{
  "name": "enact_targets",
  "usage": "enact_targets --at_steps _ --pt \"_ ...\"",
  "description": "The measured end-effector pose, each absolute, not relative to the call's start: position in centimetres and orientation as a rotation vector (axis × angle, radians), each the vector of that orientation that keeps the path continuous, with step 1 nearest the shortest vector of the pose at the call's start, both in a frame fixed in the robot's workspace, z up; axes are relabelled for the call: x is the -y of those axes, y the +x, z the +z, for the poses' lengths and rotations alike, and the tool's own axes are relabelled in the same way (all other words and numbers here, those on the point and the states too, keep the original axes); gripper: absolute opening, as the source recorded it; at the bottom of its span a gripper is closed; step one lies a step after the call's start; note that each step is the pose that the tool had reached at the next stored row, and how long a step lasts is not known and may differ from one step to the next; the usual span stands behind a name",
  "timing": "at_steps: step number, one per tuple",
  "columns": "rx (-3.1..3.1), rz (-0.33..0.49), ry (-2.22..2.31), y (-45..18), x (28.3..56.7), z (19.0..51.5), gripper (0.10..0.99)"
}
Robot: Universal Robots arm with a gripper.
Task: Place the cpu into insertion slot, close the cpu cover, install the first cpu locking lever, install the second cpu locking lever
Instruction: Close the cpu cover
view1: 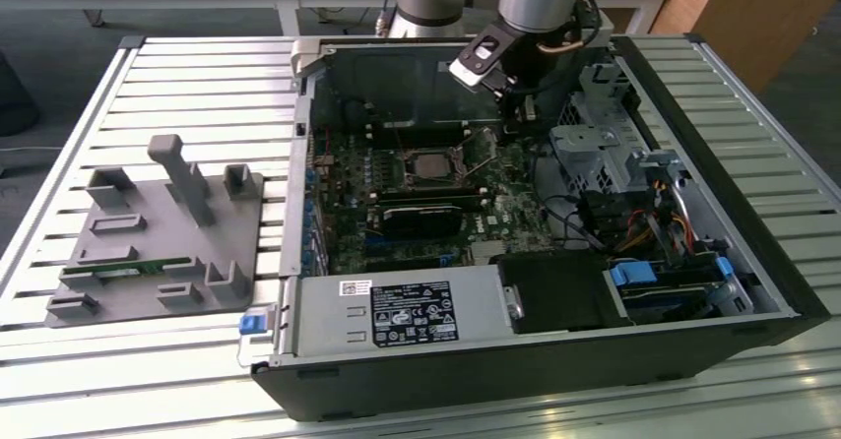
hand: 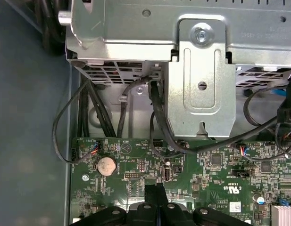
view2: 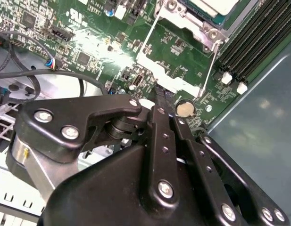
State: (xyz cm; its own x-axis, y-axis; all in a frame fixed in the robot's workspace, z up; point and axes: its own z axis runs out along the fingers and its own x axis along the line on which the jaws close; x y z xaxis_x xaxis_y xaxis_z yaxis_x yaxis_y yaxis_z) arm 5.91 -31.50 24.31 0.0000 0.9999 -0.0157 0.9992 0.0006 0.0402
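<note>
Gripper [view2: 159, 96] fingers are pressed together, nothing visibly pinched. The cpu [view2: 216, 4] lies in the insertion slot [view1: 427, 168], near them on the exterior view's left. Slipping off the thin locking lever [view2: 209, 68], they could gouge the motherboard [view2: 178, 47] or coin cell [view2: 184, 109].

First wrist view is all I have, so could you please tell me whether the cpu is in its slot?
Observer: Yes. In the second wrist view the cpu lies in the slot, its silvery-beige top showing inside the silver rim.
Operator: Thank you. Where is the gripper relative to that slot?
Observer: In the exterior view the gripper hangs beside it, toward the exterior view's right.
</note>
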Motion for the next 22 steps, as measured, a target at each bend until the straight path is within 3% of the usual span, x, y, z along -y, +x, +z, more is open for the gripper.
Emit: enact_targets --at_steps 22 --pt "-2.194 0.027 2.193 0.9 31.4 24.1 0.106"
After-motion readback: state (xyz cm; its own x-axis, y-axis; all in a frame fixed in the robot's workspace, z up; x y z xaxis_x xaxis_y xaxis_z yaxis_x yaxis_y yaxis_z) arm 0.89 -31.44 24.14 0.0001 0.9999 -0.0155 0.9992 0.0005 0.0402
